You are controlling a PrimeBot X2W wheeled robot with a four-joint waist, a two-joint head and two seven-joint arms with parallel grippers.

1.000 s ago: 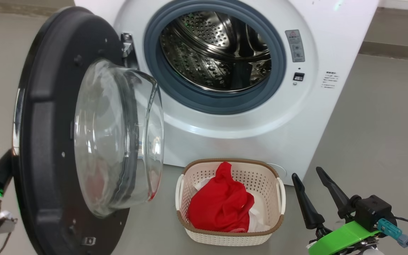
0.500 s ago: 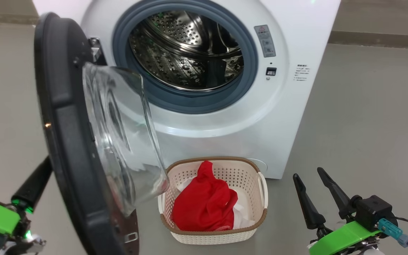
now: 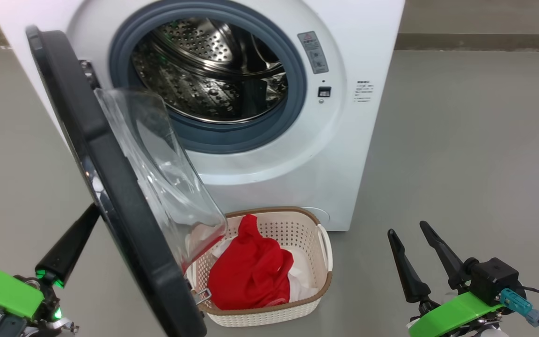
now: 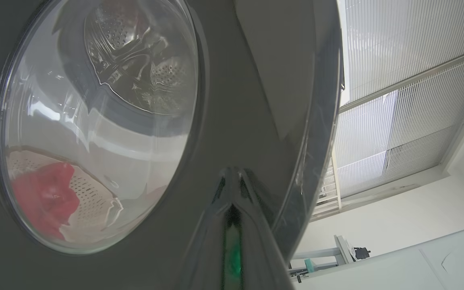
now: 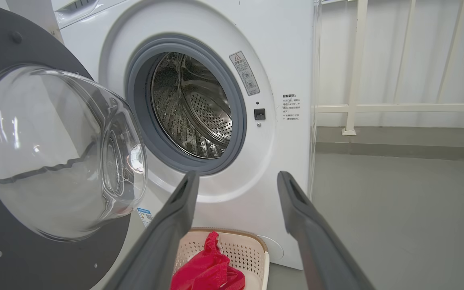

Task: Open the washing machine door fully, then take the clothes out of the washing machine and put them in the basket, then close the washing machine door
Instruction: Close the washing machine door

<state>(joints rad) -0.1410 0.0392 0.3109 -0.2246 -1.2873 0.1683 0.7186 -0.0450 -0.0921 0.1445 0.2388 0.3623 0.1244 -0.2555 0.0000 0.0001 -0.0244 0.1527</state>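
My left pincer (image 4: 232, 181) was closed, its tips at the glossy outer face of the washing machine door (image 3: 110, 187), which stood swung out from the washing machine (image 3: 344, 140). My right pincer (image 3: 406, 229) hung open and empty, low on the right above the floor (image 3: 461, 140). The clothes (image 3: 251, 276), red over white, lay in the basket (image 3: 316, 290) at the machine's foot
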